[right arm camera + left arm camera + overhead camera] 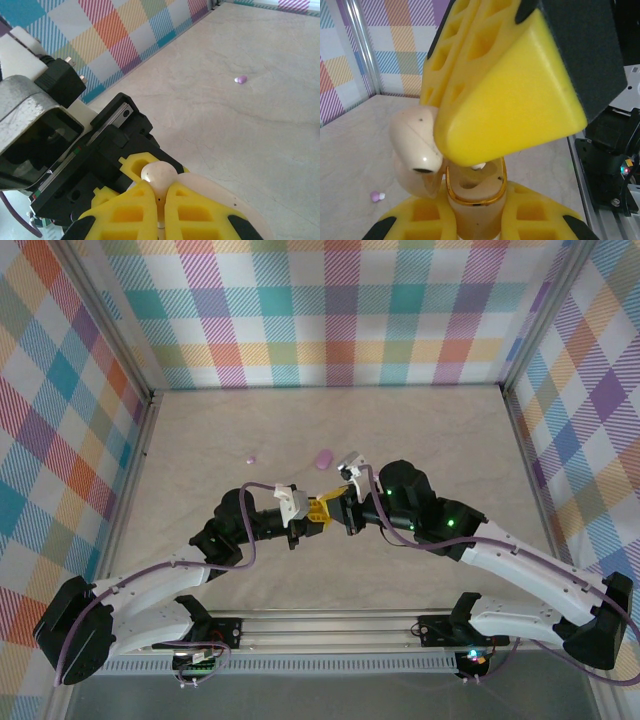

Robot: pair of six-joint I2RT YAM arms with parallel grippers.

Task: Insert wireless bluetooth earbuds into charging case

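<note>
My left gripper (477,210) is shut on a cream charging case (472,189) with a gold rim, held upright with its lid (415,145) swung open to the left. My right gripper (160,192) is shut on a cream-white earbud (159,175), whose rounded head sticks out past the yellow fingertips. In the left wrist view the right gripper's finger (510,90) hangs directly over the case mouth, and the earbud's white tip (479,165) shows just inside the rim. Both grippers meet above the middle of the table (325,510). A light purple earbud (250,456) lies loose on the table.
A larger purple rounded object (322,457) sits on the table just beyond the grippers. The loose purple earbud also shows in the wrist views (376,196) (241,79). Plaid walls enclose the table on three sides. Bare marble surface (430,430) stretches behind the arms.
</note>
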